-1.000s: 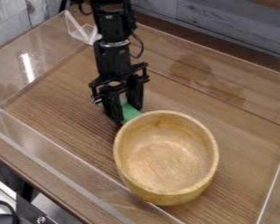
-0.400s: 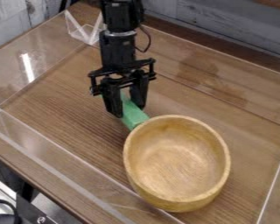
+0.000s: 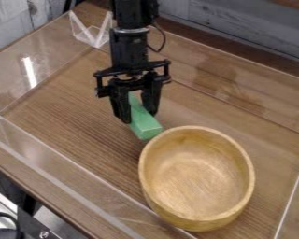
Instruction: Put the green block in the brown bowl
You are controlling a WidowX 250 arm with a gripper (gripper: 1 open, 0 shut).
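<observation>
The green block (image 3: 146, 123) hangs tilted between the fingers of my gripper (image 3: 134, 112), its lower end sticking out towards the bowl. The gripper is shut on the green block and points straight down over the wooden table. The brown bowl (image 3: 198, 177) stands upright and empty to the front right of the gripper. The block's lower end is just short of the bowl's back-left rim; whether it touches the rim I cannot tell.
The wooden table top (image 3: 227, 79) is ringed by low clear plastic walls (image 3: 64, 177). A clear plastic piece (image 3: 87, 33) lies at the back, behind the arm. A grey plank wall runs along the far side.
The gripper has moved up and slightly right with the green block in it. The brown bowl now sits further to the front right than before.
</observation>
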